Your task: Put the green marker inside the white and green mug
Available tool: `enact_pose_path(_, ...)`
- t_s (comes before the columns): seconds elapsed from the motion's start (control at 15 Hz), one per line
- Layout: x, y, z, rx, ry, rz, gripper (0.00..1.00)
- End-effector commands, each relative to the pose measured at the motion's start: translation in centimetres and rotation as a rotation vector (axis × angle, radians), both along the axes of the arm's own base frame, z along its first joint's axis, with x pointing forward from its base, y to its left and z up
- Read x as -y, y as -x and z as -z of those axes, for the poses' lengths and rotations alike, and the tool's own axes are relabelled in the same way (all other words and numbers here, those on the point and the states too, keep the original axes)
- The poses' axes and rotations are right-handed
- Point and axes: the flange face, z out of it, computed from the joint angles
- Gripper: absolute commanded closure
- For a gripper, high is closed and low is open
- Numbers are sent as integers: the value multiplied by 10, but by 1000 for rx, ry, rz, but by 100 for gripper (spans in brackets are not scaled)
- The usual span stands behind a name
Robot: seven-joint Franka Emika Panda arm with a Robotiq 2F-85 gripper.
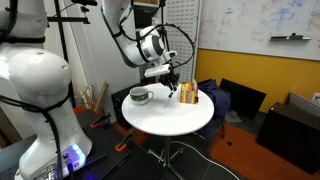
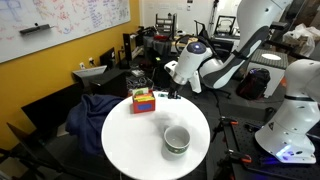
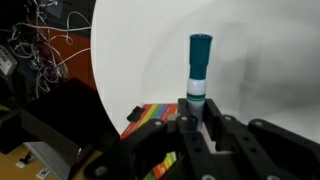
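In the wrist view my gripper [image 3: 198, 110] is shut on the green marker [image 3: 200, 62]. The marker sticks out beyond the fingers, cap end outward, over the white table. In both exterior views the gripper [image 1: 172, 78] [image 2: 172, 92] hangs just above the table's far side, next to the striped block. The marker is small but visible there. The white and green mug [image 1: 140, 96] [image 2: 177, 139] stands upright on the table, apart from the gripper and empty as far as I can see.
The orange, yellow and green striped block [image 1: 188, 94] [image 2: 143, 101] [image 3: 158, 122] stands on the round white table [image 1: 170, 118] [image 2: 130, 145] close to the gripper. Dark chairs, cables and my own white robot body [image 1: 40, 90] surround the table.
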Motion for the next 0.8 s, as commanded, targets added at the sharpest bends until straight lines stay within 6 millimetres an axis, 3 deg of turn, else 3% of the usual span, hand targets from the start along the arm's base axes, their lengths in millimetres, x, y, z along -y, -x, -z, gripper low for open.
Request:
enact_pose_path(0.0,-16,0,-21,81,54,23,95)
enact_pose_path(0.4,-47,5,-31,173,139,55,95)
enact_pose_path(0.73,-63,-3,-32,264,163,76,95)
